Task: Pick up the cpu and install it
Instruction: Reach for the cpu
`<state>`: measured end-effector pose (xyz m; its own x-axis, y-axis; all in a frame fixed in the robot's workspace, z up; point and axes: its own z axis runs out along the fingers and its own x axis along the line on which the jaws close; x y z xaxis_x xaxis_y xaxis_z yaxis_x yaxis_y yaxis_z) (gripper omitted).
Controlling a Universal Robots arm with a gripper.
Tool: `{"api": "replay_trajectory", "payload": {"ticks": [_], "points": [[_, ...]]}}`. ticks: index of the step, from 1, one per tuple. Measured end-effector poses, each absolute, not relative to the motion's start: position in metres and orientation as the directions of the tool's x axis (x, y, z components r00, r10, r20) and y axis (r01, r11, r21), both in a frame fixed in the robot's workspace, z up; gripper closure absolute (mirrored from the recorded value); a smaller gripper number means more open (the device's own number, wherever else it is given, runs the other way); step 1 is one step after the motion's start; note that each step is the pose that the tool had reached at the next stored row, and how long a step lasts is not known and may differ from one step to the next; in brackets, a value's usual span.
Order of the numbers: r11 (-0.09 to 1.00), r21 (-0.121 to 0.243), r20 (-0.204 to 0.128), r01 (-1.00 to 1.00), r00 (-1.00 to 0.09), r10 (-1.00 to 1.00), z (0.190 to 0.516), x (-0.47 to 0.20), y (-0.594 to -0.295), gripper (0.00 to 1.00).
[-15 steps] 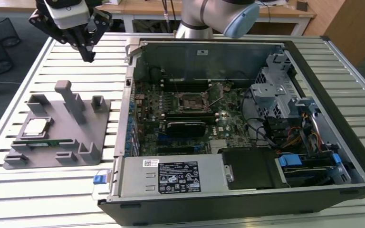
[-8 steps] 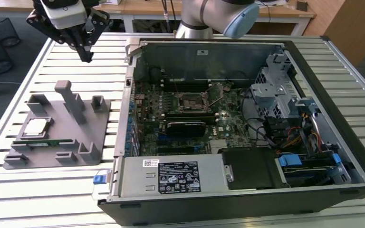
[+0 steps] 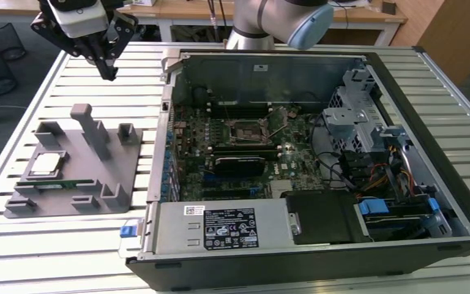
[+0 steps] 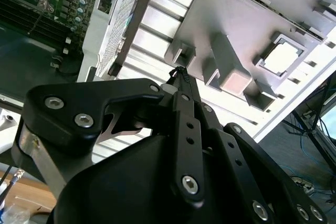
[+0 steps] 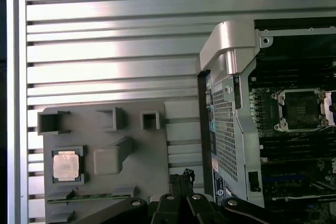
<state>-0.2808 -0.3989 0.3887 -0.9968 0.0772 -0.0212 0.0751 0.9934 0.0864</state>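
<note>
Pale metal tops the cpu; its fixture is matt grey plastic.

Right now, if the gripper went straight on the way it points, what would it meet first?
The gripper would probably meet the table slats between fixture and case, close by the fixture's edge; depth is unclear.

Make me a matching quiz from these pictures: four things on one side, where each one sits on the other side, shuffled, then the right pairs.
Things:
1. cpu
2. memory stick
3. gripper
4. socket

Places:
A. bare, inside the open computer case
B. in a square pocket of the grey tray
C. in the air over the slatted table
D. green, lying along the tray's edge

Pairs: 1-B, 2-D, 3-C, 4-A.
</note>
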Motion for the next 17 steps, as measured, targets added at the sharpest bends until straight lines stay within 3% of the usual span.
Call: {"api": "replay_trajectory", "payload": {"ticks": [17], "points": [[0.993,0.086,-0.021,0.075,-0.997,0.077,0.3881,-0.2894,-0.399,0.89]]}}
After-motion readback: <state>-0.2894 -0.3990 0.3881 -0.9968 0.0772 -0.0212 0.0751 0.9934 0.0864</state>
